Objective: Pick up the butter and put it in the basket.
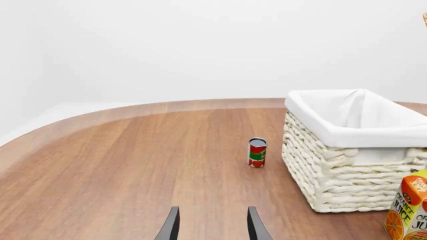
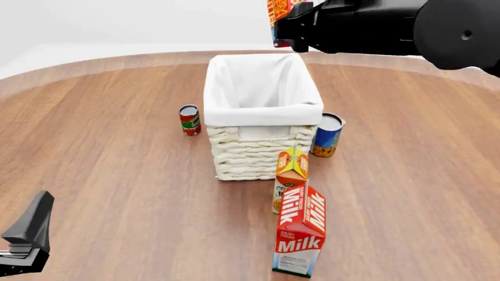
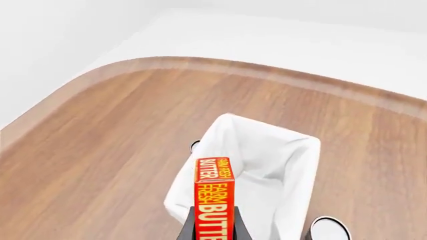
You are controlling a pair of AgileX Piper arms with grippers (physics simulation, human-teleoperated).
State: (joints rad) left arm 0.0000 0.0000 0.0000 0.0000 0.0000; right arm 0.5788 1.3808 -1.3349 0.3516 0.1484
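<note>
The butter (image 3: 213,197), a flat red-orange box lettered "FARM FRESH BUTTER", hangs in the air above the basket (image 3: 293,185), clamped edge-on between the dark fingers of the right gripper (image 3: 213,231). In the right wrist view its narrow lettered edge faces the camera and its long axis runs straight out along the fingers, away from the gripper, with the free end over the basket's white cloth lining. The jaws are closed on the box's two broad faces, only as far apart as the box is thick. In the front view the butter (image 2: 280,17) shows only as a red and yellow sliver at the top edge of the frame, over the basket's far end, with the black right arm (image 2: 390,26) reaching in from that side.

The basket (image 2: 258,155), cream woven wicker, stands on the wooden table (image 2: 102,175). Beside its left wall stands a small red and green can (image 2: 189,120); just beside its near right corner is a blue and yellow can (image 2: 327,135). At its near wall stands an orange juice carton (image 2: 291,175), and nearer the camera than that a red and white milk carton (image 2: 302,231).

The left gripper (image 1: 212,225) sits low over the bare table, well to the left of the basket, its two fingers parted and holding nothing.
</note>
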